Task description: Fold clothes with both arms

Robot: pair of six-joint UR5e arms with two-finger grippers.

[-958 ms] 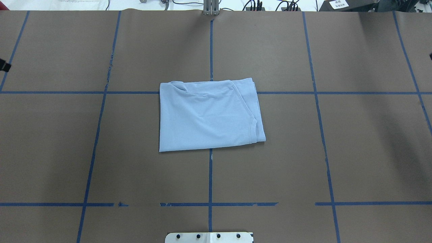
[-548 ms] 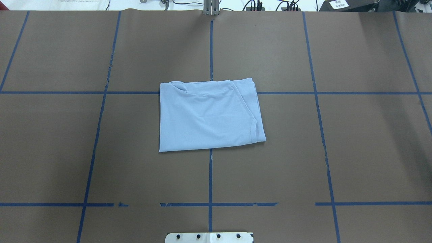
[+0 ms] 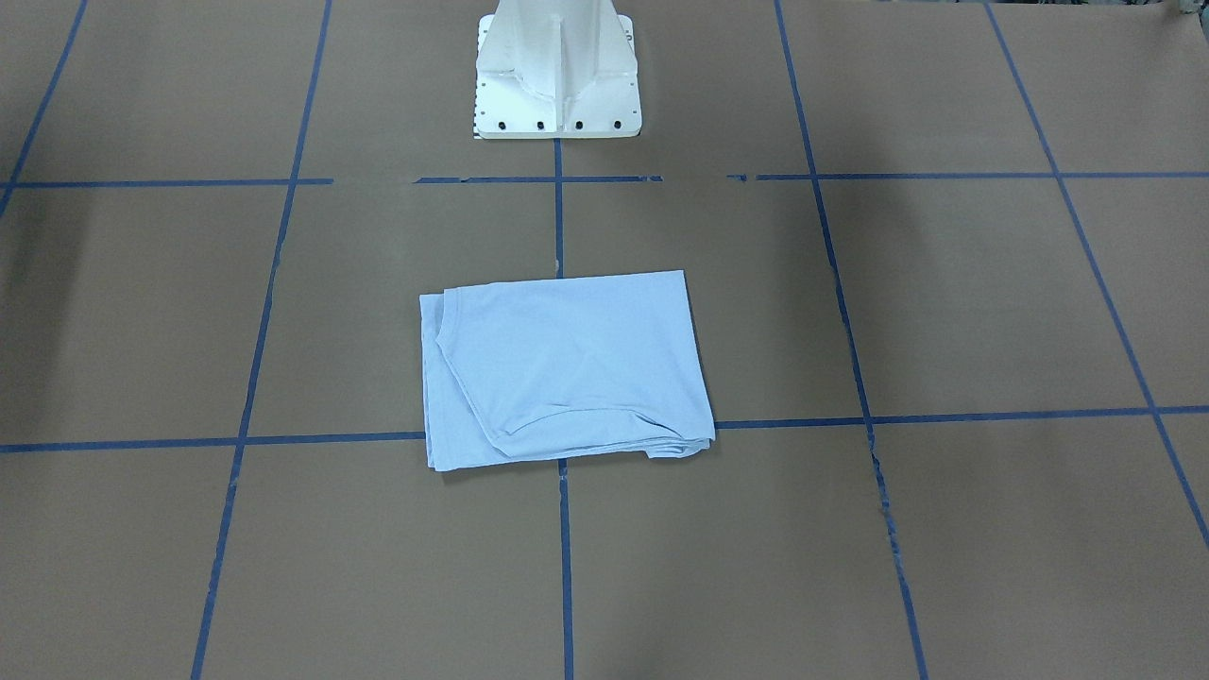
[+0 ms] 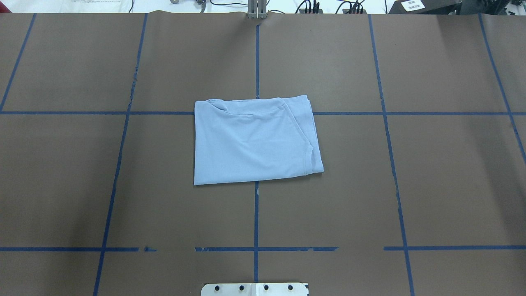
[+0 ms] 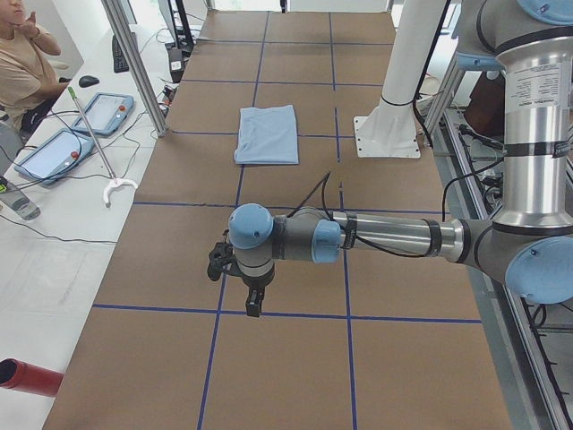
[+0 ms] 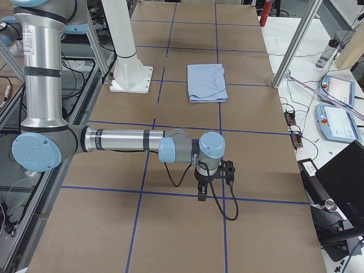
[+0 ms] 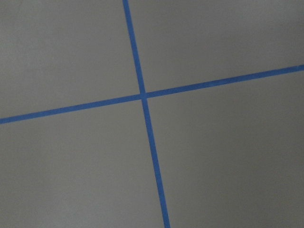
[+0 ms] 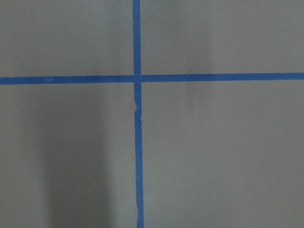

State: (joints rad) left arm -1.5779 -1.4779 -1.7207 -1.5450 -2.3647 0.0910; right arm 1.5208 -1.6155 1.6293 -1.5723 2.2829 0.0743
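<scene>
At the centre of the brown paper-covered table (image 4: 452, 185), the light blue short-sleeved T-shirt (image 4: 252, 142) lies folded into a flat, roughly rectangular packet. It sits across a crossing of the blue tape grid lines (image 4: 256, 61). A stitched hem edge shows on its side toward the robot's right. The white fixed pedestal base (image 3: 557, 76) stands near it on the robot's side.

The silver-grey jointed left arm (image 5: 385, 237) reaches low over the table's left end, well apart from the shirt. Its black two-finger left gripper (image 5: 253, 303) points down near a tape line; whether the fingers are spread or pressed together cannot be told.

The matching right arm (image 6: 125, 140) is posed likewise at the opposite end. Its black right gripper (image 6: 202, 193) also points down, and its finger state cannot be told either.

Both wrist views show only paper and a tape crossing (image 7: 143, 96).
</scene>
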